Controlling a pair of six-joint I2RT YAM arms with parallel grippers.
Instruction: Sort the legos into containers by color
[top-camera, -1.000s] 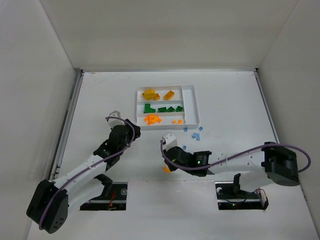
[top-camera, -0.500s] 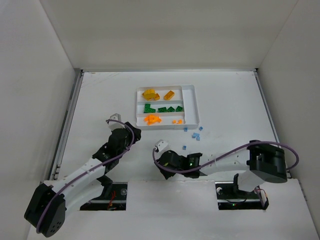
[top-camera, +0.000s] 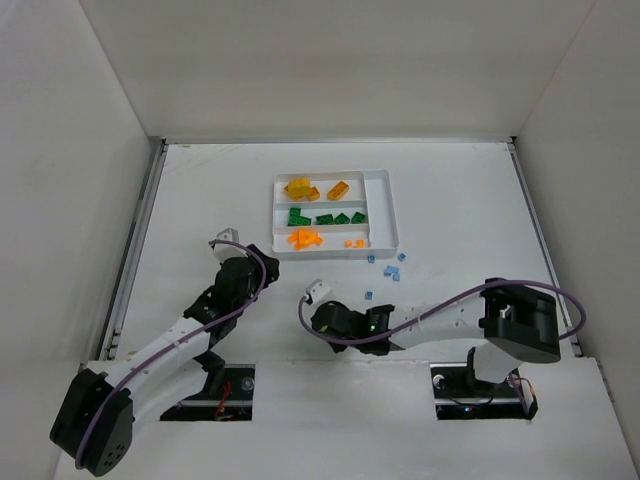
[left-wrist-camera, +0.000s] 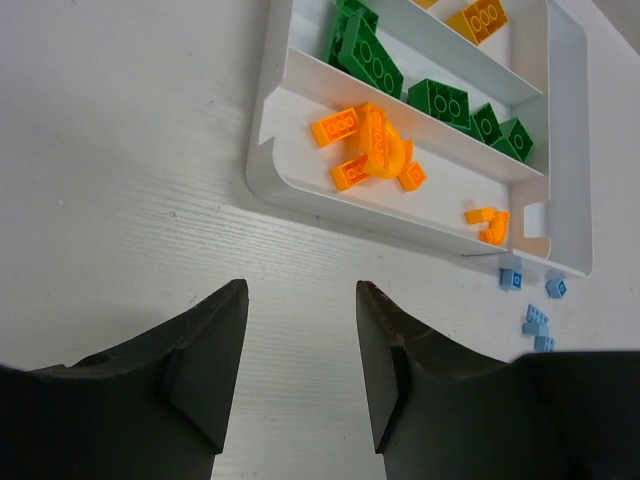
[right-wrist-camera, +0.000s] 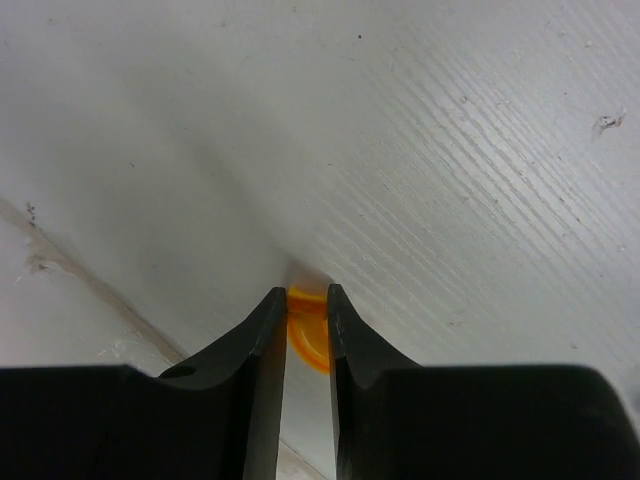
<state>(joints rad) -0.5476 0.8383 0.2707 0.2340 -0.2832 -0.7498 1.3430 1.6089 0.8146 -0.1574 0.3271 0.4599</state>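
The right gripper (right-wrist-camera: 304, 293) now has its two dark fingers drawn in close around a small orange curved plastic piece (right-wrist-camera: 308, 328), which fills the gap between their tips and lies on the white table (top-camera: 200, 190) well to the near side of the white shallow plastic tray (top-camera: 389, 205), close to the table's near edge. A second ago that piece lay in the open just beside the gripper in the overhead view. Since then the right arm has swung to the left and a little away from the tray, and from above the piece is hidden under the gripper. I judge the jaws have just closed on it, though whether the hold is firm enough to lift cannot be told. The left gripper (left-wrist-camera: 300, 300) has barely shifted: its jaws stand wide apart with nothing between them, hovering over bare table just off the tray's near left corner. Inside the tray nothing has changed: yellow-amber blocks (top-camera: 300, 187) in the far slot, dark green bricks (top-camera: 325, 217) in the middle slot, orange bits (top-camera: 303, 238) in the near slot. For the task this means the stray orange piece is at the pickup stage and belongs in that near slot. The pale blue pieces (top-camera: 393, 270) lie unsorted on the table just beside the tray's near right corner, so the sorting is well along but not finished
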